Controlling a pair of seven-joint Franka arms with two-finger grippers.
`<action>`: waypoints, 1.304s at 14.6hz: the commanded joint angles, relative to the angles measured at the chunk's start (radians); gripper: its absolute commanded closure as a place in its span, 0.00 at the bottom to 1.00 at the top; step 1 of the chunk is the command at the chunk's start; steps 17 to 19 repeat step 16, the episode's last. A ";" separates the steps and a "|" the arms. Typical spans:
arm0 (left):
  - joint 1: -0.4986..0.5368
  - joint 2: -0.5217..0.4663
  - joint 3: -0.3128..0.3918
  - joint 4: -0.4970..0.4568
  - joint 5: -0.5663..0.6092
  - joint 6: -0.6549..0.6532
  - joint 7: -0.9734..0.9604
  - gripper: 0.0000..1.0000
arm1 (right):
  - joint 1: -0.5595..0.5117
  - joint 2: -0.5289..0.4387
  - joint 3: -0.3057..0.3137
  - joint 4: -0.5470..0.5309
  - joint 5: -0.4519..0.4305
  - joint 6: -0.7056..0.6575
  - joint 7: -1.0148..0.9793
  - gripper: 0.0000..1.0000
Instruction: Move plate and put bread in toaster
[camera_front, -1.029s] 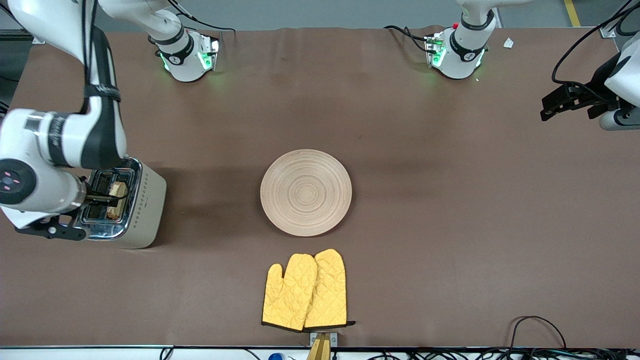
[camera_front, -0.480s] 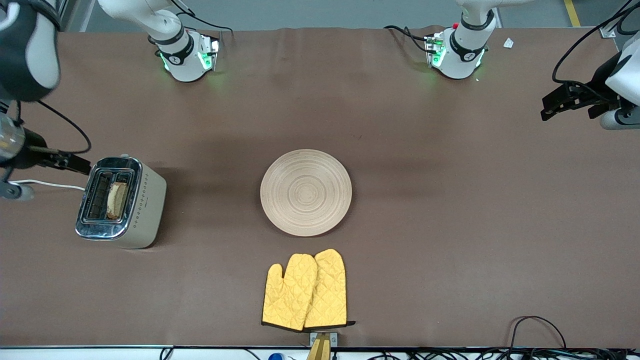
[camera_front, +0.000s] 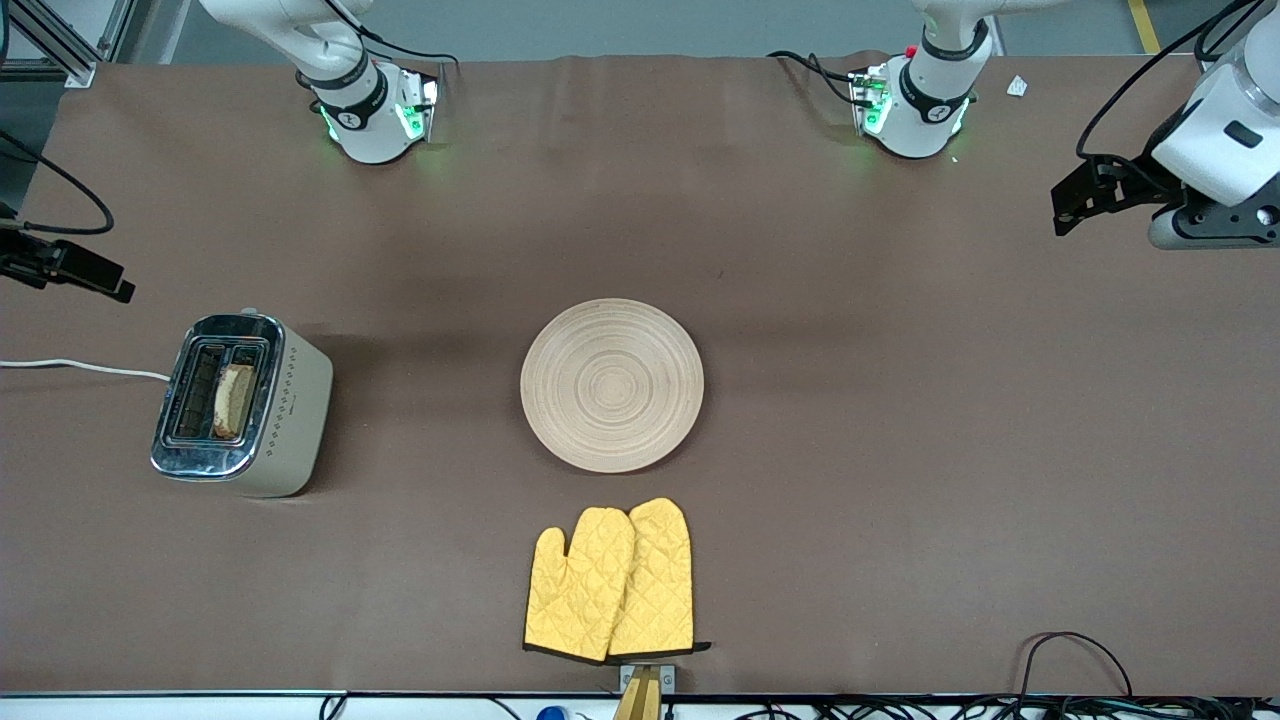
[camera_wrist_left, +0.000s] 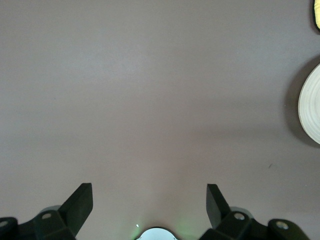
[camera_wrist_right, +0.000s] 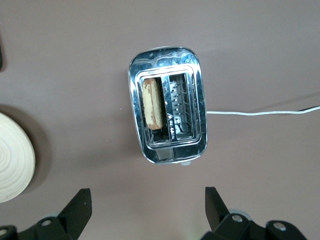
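Front view first: the toaster (camera_front: 242, 403) sits near the right arm's end of the table (camera_front: 900, 450), about midway between the robots' edge and the camera's edge. The bread (camera_front: 233, 400) is already down in one of its two slots, the one closer to the table's middle, with just its top edge poking out. A white cord (camera_front: 85, 367) runs from the toaster off that end of the table. The plate (camera_front: 612, 385) is empty and sits pretty much dead center. A pair of yellow oven mitts (camera_front: 610, 582) lies flat nearer the camera than the plate, close to the camera-side edge.

The right gripper (camera_front: 85, 272) is up in the air over the right arm's end of the table, clear of the toaster. The left gripper (camera_front: 1085, 195) hangs over the left arm's end, well apart from everything.

Left wrist view: the left gripper (camera_wrist_left: 150, 200) has its fingers (camera_wrist_left: 80, 200) spread wide with nothing between them, just bare table below. A sliver of the plate (camera_wrist_left: 311, 107) shows at the picture's margin.

Right wrist view: the right gripper (camera_wrist_right: 148, 204) is spread wide too, holding nothing, looking straight down at the toaster (camera_wrist_right: 168, 105). The bread (camera_wrist_right: 152, 104) stands in one slot, the other is empty, and part of the plate (camera_wrist_right: 15, 157) shows off to one side.
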 joint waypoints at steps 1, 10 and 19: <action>0.012 -0.026 -0.003 -0.008 0.002 -0.012 -0.020 0.00 | -0.075 -0.043 0.083 -0.030 0.018 -0.026 -0.009 0.00; 0.012 -0.016 0.001 0.001 -0.013 0.023 0.003 0.00 | -0.072 -0.037 0.082 0.060 0.020 -0.031 -0.014 0.00; 0.013 -0.015 0.004 -0.001 -0.018 0.028 0.050 0.00 | -0.055 -0.037 0.086 0.056 0.021 -0.054 -0.023 0.00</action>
